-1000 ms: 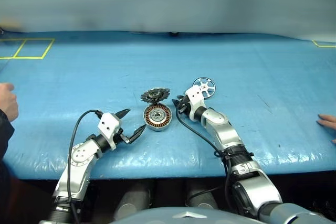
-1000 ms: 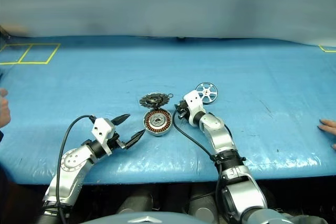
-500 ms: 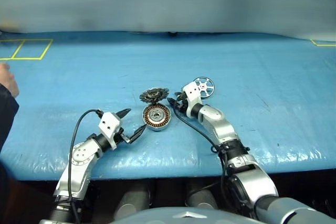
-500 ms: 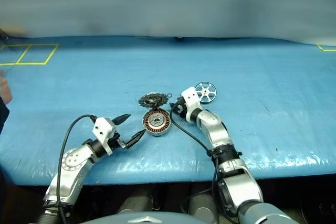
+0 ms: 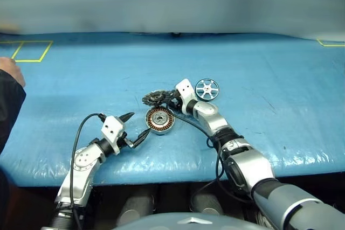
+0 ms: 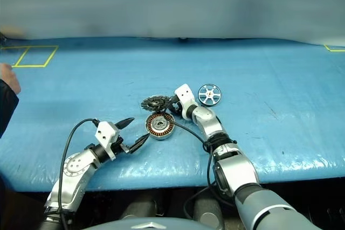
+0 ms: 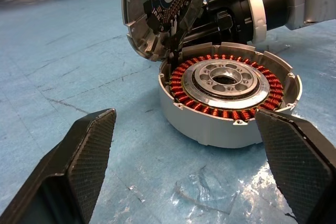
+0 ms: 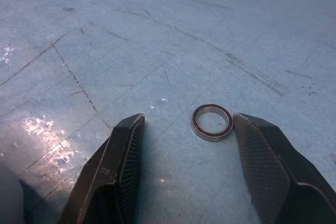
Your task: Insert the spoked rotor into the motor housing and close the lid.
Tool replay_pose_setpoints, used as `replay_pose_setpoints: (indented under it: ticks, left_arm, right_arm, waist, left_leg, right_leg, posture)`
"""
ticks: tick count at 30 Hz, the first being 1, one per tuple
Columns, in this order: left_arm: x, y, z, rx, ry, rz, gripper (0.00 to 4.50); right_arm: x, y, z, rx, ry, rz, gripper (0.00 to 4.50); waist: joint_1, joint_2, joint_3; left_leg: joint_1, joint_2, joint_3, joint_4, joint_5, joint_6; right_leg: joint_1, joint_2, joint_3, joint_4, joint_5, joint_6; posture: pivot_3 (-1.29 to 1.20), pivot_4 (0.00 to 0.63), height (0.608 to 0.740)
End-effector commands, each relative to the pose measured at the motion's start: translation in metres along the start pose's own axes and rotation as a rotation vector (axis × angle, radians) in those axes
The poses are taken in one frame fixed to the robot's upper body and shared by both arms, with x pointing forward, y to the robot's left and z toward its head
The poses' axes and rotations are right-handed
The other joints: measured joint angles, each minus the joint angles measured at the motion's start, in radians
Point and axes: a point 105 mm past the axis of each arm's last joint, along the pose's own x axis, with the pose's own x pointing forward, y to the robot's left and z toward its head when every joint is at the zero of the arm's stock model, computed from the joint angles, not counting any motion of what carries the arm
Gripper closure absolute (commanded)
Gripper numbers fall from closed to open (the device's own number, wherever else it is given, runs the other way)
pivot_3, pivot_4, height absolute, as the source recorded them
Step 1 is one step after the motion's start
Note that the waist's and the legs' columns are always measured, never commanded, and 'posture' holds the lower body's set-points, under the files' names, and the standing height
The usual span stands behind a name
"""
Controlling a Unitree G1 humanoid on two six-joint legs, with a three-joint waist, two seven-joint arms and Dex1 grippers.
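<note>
The spoked rotor [image 5: 207, 89] is lying just right of the right gripper [image 5: 173, 100], whose fingers are standing apart and empty, while the wide-open left gripper [image 5: 135, 126] is waiting farther away.

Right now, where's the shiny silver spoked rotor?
In the left eye view, the shiny silver spoked rotor lies flat on the blue table, just right of the right gripper and apart from the copper-wound motor housing.
</note>
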Motion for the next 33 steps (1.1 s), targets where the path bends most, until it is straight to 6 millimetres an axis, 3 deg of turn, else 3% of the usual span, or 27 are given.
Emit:
replay_pose_setpoints:
  ticks: [1,5,6,13,20,25,30,33]
  left_arm:
    - [0.001,0.000,0.016,0.034,-0.052,0.002,0.00]
    - [0.001,-0.002,0.016,0.034,-0.050,0.000,0.00]
    - [0.001,-0.002,0.016,0.034,-0.051,0.000,0.00]
    - [0.001,-0.003,0.017,0.033,-0.052,0.001,0.00]
    - [0.001,-0.002,0.017,0.034,-0.057,0.003,0.00]
    - [-0.002,-0.004,0.014,0.032,-0.042,-0.016,0.00]
    - [-0.004,-0.006,0.013,0.039,-0.041,-0.040,0.00]
    - [-0.007,-0.006,0.013,0.042,-0.042,-0.055,0.00]
  right_arm:
    - [0.004,-0.002,0.007,0.004,-0.018,-0.024,1.72]
    - [0.005,-0.003,0.003,0.028,-0.001,-0.034,1.72]
    - [0.005,-0.002,0.001,0.036,0.007,-0.029,1.89]
    - [0.000,-0.005,-0.009,0.056,0.032,-0.042,3.82]
    - [-0.022,-0.024,-0.007,0.059,-0.052,-0.099,3.82]
    - [-0.060,-0.026,-0.006,0.028,-0.096,-0.117,3.82]
    - [-0.101,-0.022,-0.019,0.004,-0.034,-0.137,3.82]
    - [-0.120,-0.011,-0.014,0.027,-0.066,-0.111,3.82]
  waist:
    - [-0.001,0.000,0.000]
    - [-0.002,0.000,0.000]
    - [-0.002,0.000,0.000]
    - [-0.004,0.000,0.000]
    - [0.006,0.001,0.000]
    - [0.017,0.001,-0.001]
    - [0.017,0.001,0.000]
    - [0.017,0.002,0.000]
  left_leg:
    - [0.000,0.000,0.000,0.000,0.000,0.000]
    - [0.001,0.001,0.000,0.000,0.001,-0.001]
    - [0.001,0.001,0.000,0.000,0.001,-0.001]
    - [0.001,0.005,0.000,0.000,0.001,-0.004]
    - [0.001,0.008,-0.001,0.000,0.001,-0.006]
    - [0.000,0.008,-0.001,0.000,0.000,-0.006]
    - [-0.001,0.010,-0.001,0.000,-0.001,-0.006]
    - [-0.001,0.012,0.001,0.000,-0.001,-0.007]
  right_leg:
    - [0.000,0.000,0.000,0.000,0.000,0.000]
    - [0.000,0.001,0.000,0.000,0.001,-0.001]
    - [0.000,0.002,0.000,0.000,0.001,-0.002]
    - [0.000,0.007,0.002,0.000,0.002,-0.004]
    - [0.000,0.009,0.002,0.000,0.002,-0.007]
    - [0.000,0.008,0.002,-0.002,0.002,-0.007]
    - [-0.001,0.008,0.001,-0.001,0.001,-0.008]
    - [-0.001,0.008,0.001,-0.001,-0.005,-0.008]
  posture:
    - [0.00,0.150,0.740]
    - [0.00,0.150,0.740]
    - [0.00,0.150,0.740]
    - [0.00,0.150,0.740]
    - [0.00,0.150,0.740]
    - [0.00,0.150,0.740]
    - [0.00,0.150,0.740]
    - [0.00,0.150,0.740]
